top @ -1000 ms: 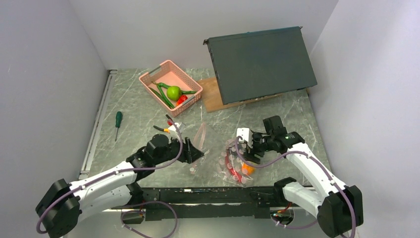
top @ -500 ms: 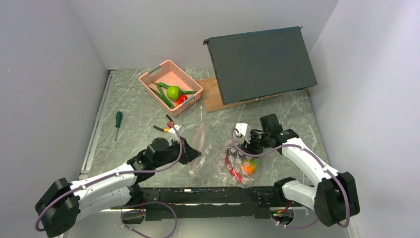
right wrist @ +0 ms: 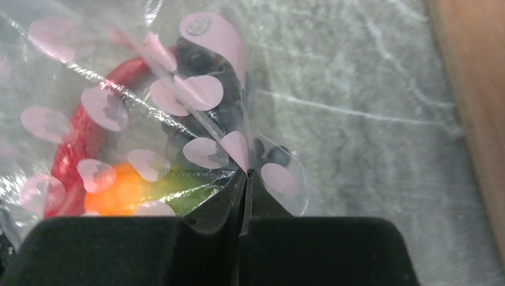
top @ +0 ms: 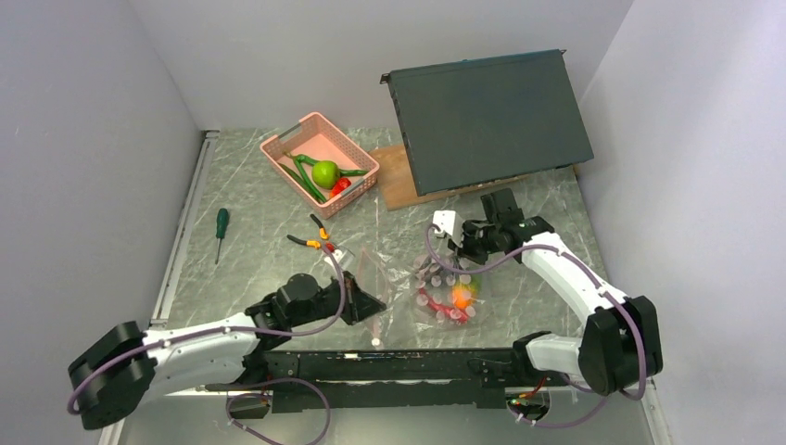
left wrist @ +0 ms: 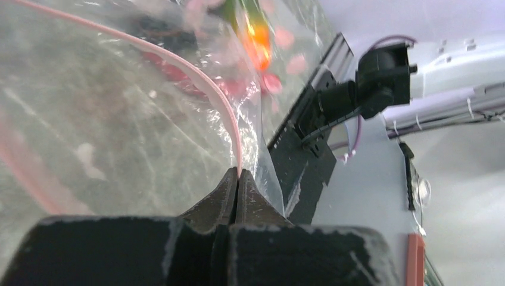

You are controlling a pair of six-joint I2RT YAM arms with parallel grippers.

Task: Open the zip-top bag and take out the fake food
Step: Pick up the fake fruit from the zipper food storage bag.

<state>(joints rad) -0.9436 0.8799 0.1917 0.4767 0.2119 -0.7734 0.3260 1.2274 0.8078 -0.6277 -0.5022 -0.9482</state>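
Grips on clear, spotted plastic zip-top bag [top: 431, 287]

Bag lay on grey marbled table [top: 259, 213]. Left gripper [left wrist: 238, 176] clamped its pink zip edge; right gripper [right wrist: 245, 174] pinched a spotted corner. Orange-green plastic mango [top: 461, 295] sat inside.

The zip-top bag [top: 422, 292] lies at the bench's [top: 259, 199] near edge, pliers [top: 310, 239] just behind-left, basket [top: 320, 162] farther back, screwdriver [top: 221, 227] far left.
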